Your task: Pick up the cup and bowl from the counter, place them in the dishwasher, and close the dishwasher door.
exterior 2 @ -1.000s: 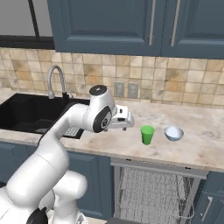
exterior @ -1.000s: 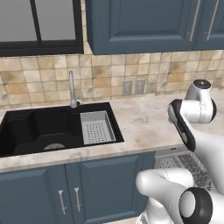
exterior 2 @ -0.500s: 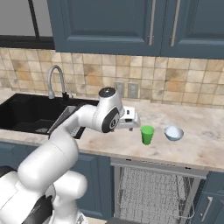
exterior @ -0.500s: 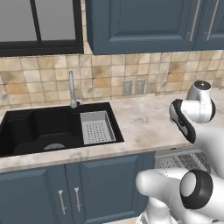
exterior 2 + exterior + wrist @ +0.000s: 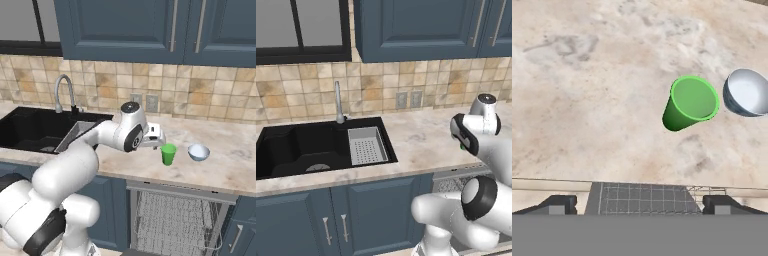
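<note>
**Open gripper hangs beside the green cup, nothing held**

The cup (image 5: 168,153) stands upright on the counter (image 5: 220,170), just left of the bowl (image 5: 198,152) in the right base view, the two near each other but apart. Both sit on the stone above the dishwasher (image 5: 175,220), whose wire rack shows below the counter edge. The gripper (image 5: 156,138) hovers just left of the cup and a little above its rim, fingers spread wide and empty.

Handling, as a judgement: the cup looks light, rigid and smooth-walled, tapering toward its base, so it could slip upward out of a loose pinch. A grip across the wall below the rim, fingers on opposite sides, seems soundest. The bowl is shallow with a sloping side; a hold over its rim looks more workable than squeezing the outside.

The hand view looks down into the cup (image 5: 689,103) and the bowl (image 5: 747,93), showing both empty and a clear gap between them, with the dishwasher rack (image 5: 644,198) at the counter edge. The right base view instead gives the gripper's height against the cup. In the left base view the arm (image 5: 476,132) hides the bowl and most of the cup.
</note>
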